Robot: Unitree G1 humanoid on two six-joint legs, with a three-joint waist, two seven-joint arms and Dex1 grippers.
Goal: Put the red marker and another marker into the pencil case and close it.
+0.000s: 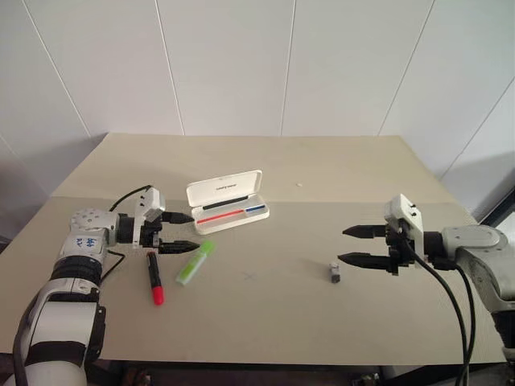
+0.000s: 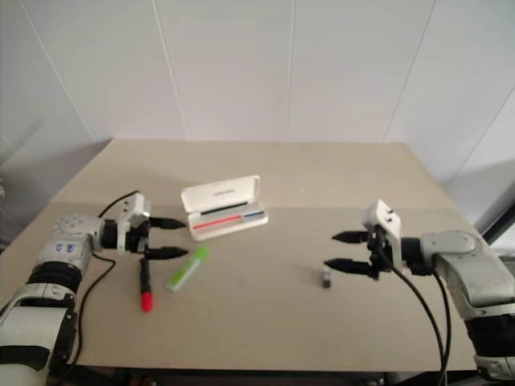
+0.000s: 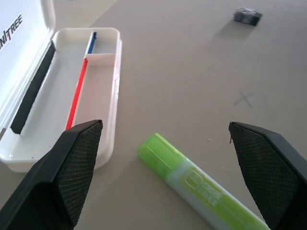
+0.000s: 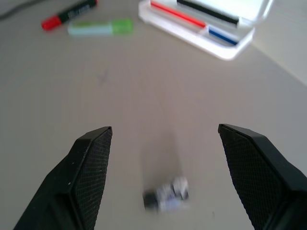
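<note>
Pencil case [image 1: 228,201] white, lid open, red, blue and black lines inside, mid-table. Red marker [image 1: 154,278], black barrel with red cap, beside the light-green highlighter [image 1: 195,262], near left gripper [image 1: 182,232], jaws spread, empty. Right gripper [image 1: 361,244] likewise spread, near small grey-black block [image 1: 335,274].

My left gripper [image 1: 183,232] open, hovering btwn pencil case [image 1: 227,201] (lid up) & green highlighter [image 1: 195,262]. Red marker [image 1: 154,278] lies just beside highlighter. My right gripper [image 1: 357,244] open, near small grey block [image 1: 335,273]. All on tan table [image 1: 322,169].
</note>
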